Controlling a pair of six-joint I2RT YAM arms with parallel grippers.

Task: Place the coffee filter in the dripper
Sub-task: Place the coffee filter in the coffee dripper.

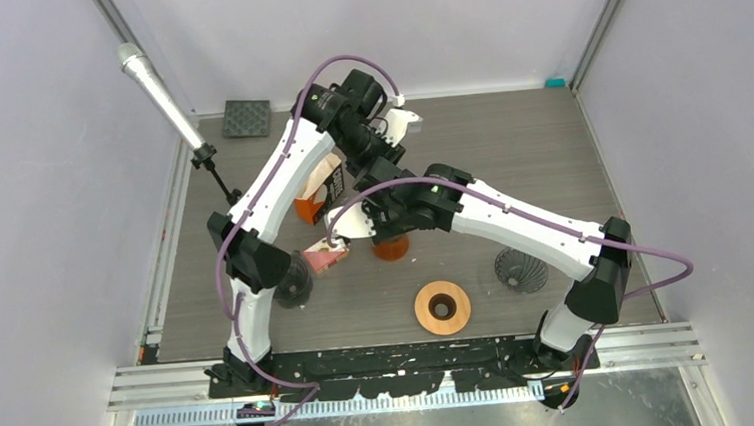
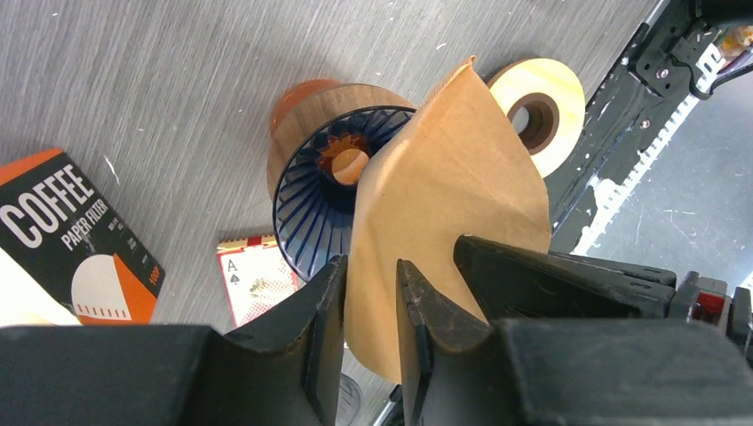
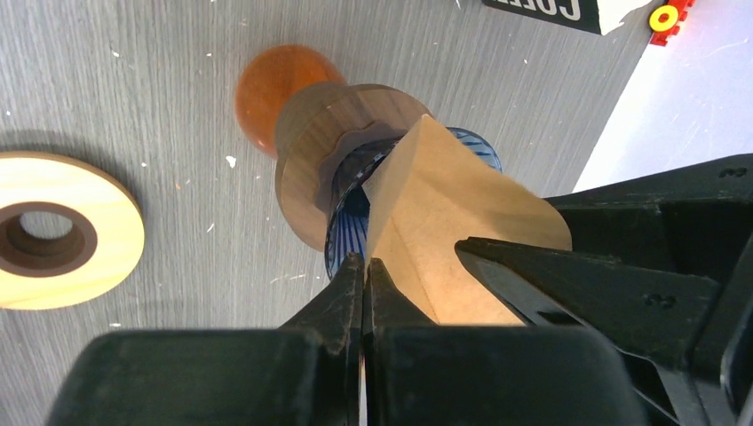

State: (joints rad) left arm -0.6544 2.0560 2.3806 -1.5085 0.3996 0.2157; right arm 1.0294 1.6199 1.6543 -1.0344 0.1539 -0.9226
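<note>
The box (image 2: 71, 231) at your left reads "COFFEE PAPER FILTER". The card (image 2: 253, 284) near the dripper (image 2: 311, 195) shows an "A" and a spade. The brown coffee filter (image 2: 444, 177) is held over the blue ribbed dripper, its long axis running from the claws to its point, which aims at the dripper's mouth. Your right claw (image 3: 364, 266) is pinched tight on its edge, and your left claw (image 2: 370, 266) stands partly open around it.

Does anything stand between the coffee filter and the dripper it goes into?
Nothing visible does. The coffee filter, pinched by the right gripper and passing between the open fingers of the left gripper, overlaps the rim of the blue dripper, whose mouth is partly in view.
</note>
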